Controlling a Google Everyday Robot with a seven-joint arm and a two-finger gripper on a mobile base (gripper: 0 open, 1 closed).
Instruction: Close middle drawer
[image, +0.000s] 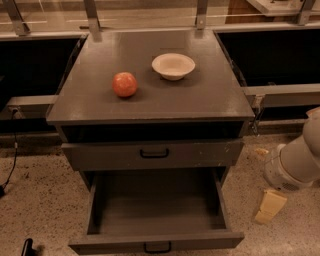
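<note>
Drawer time: middle drawer (156, 212) gapes wide, left of my gripper (270, 206); jaw state, can't tell. I should swing left, meet its front squarely, push straight in.

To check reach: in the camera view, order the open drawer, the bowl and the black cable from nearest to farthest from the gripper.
1. Open drawer, just left of the gripper at lower right.
2. Bowl, back on the cabinet top.
3. Black cable, at the far left.

No legible txt, labels or nos. anywhere, incl. on claw (270, 206) at lower right.
</note>
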